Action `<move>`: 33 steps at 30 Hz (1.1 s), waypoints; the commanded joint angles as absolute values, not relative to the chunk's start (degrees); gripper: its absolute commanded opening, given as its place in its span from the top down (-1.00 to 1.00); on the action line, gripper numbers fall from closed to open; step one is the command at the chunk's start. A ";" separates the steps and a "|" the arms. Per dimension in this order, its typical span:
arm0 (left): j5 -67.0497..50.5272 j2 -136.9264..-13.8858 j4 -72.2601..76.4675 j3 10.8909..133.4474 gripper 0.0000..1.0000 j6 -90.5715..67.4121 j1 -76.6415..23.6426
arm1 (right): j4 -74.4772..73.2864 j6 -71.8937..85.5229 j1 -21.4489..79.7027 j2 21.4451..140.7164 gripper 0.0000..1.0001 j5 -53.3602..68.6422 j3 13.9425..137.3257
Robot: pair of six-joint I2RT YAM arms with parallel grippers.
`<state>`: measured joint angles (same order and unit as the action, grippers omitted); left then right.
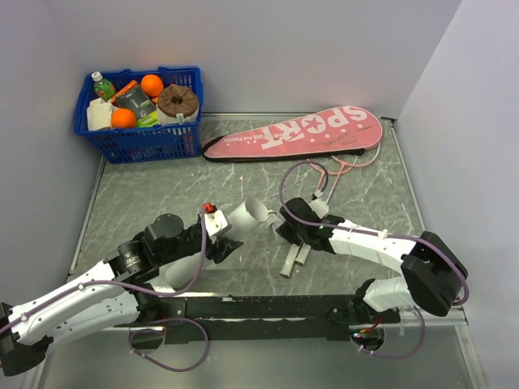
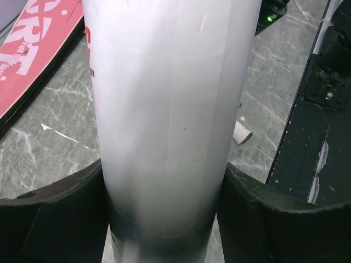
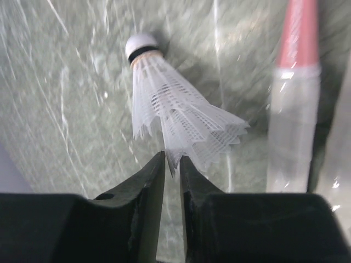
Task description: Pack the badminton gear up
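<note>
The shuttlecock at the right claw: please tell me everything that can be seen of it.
The shuttlecock is white: a rounded cap, a thin dark band under it, then a flaring skirt of fine ribbed vanes, feather or plastic I cannot tell. Its cap points away from the camera and its skirt toward the right claw, whose two black fingers are still closing at the skirt's rim, with a narrow gap between them. Behind it is the grey marbled table; whether it rests there I cannot tell.
</note>
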<state>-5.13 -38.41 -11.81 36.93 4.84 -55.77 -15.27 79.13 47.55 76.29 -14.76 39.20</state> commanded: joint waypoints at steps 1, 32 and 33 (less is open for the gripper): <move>-5.27 -38.41 -8.26 37.53 0.98 4.13 -56.08 | -14.16 76.56 45.44 76.64 0.72 -19.86 39.20; -1.31 -41.22 -8.53 37.35 0.98 5.10 -56.25 | -42.88 39.67 39.20 51.34 1.00 -16.44 58.79; -1.75 -41.57 -8.61 37.35 0.98 5.27 -56.16 | -43.76 37.90 39.11 50.46 1.00 -13.65 59.58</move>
<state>-1.41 -40.93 -11.38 36.86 4.95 -55.96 -33.93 46.98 39.33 54.41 -17.98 54.50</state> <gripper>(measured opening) 0.685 0.008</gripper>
